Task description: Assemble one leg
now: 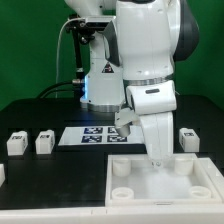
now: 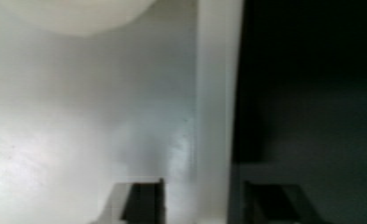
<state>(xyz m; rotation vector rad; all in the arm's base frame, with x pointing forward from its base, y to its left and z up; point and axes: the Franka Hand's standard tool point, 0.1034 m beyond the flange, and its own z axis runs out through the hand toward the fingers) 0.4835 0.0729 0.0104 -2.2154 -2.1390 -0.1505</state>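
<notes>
The large white tray-like piece point(image 1: 140, 182) with round corner sockets lies at the front on the exterior view's right. My gripper point(image 1: 155, 158) stands upright over its far rim. In the wrist view my gripper point(image 2: 205, 205) has one dark finger point(image 2: 144, 200) on each side of the tray's upright rim point(image 2: 219, 100), and the jaws are slightly open around it. Two legs point(image 1: 16, 143) point(image 1: 44, 142), small white blocks with tags, sit on the black table on the exterior view's left. Another leg point(image 1: 187, 138) sits on the right.
The marker board point(image 1: 88, 135) lies flat on the table behind the tray, partly hidden by my arm. The robot base point(image 1: 100, 80) stands behind it. A further white piece point(image 1: 2, 175) shows at the left edge.
</notes>
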